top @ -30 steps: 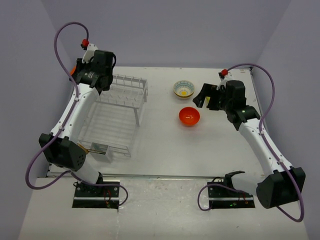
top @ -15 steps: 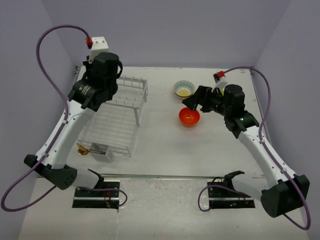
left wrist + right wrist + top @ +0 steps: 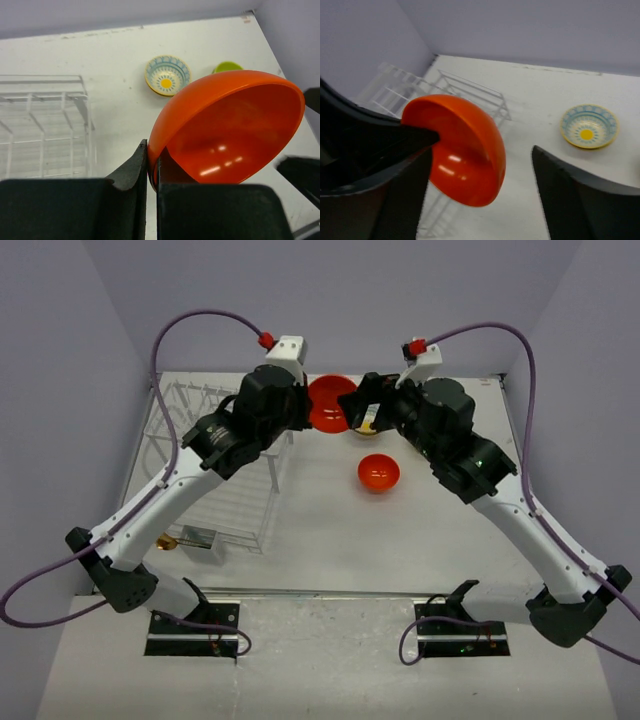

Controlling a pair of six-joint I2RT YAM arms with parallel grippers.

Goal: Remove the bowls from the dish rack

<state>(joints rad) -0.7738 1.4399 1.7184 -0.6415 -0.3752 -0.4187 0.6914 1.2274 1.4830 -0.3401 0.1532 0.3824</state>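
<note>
Since the earlier frame, both arms swung inward and met above the bench (image 3: 330,535). The left end effector (image 3: 152,165) was clenched on an orange bowl (image 3: 230,130), aloft beside the dish rack (image 3: 225,495). The right end effector (image 3: 358,412) stood spread wide, just beside it. A second orange bowl (image 3: 379,473) sat on the bench.

No letters, numbers, brand names or signs can be read in any view. The glossy orange round bowl (image 3: 235,125) is plain, and the small cream bowl with blue patterned rim (image 3: 167,75) carries only a drawn pattern, not writing.
</note>
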